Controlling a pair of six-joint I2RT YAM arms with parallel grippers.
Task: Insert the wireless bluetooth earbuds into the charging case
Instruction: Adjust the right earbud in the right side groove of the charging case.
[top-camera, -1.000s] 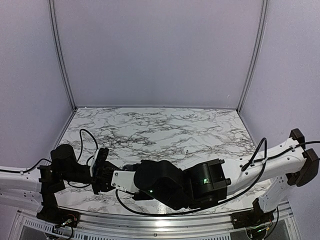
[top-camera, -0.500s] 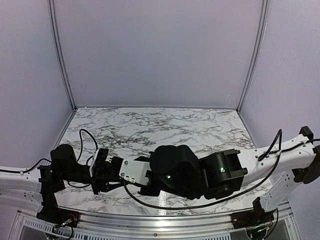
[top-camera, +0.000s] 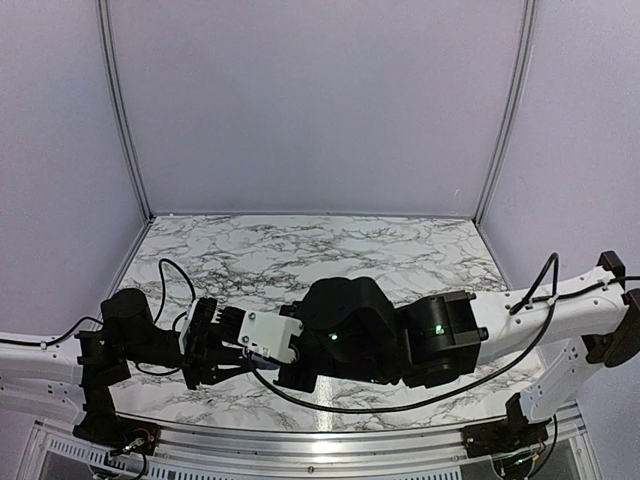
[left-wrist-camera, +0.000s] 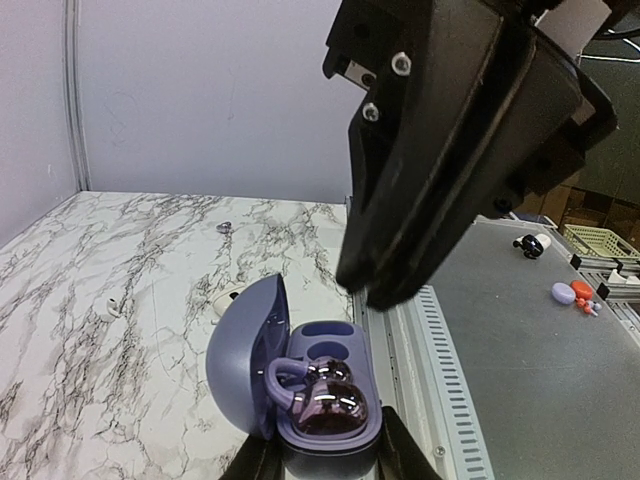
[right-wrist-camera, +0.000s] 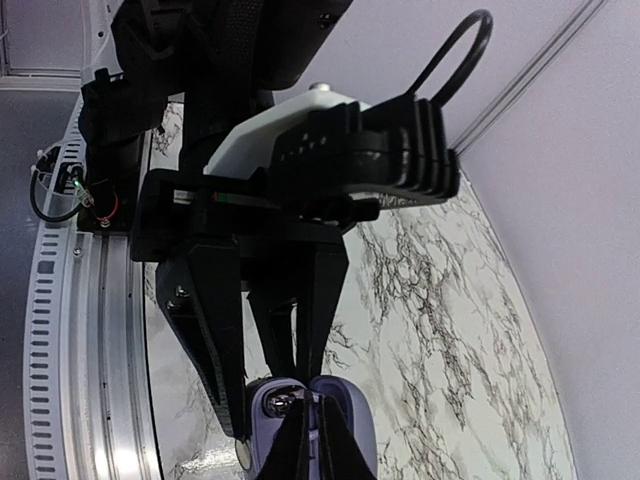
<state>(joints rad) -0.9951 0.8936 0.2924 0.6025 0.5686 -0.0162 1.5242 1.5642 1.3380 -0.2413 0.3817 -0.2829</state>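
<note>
R pincer (left-wrist-camera: 372, 288), tips together, looms over open lavender charging case (left-wrist-camera: 318, 405) pinched by L pincer (left-wrist-camera: 330, 462); pale earbuds (left-wrist-camera: 228, 300) on tabletop (left-wrist-camera: 120, 400).

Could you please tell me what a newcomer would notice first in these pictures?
The open lavender case, clamped in the left pincer at the near left edge of the table, with a glossy purple bud in one well. Just above it looms the black right pincer, fingers together, filling the left wrist view.
</note>
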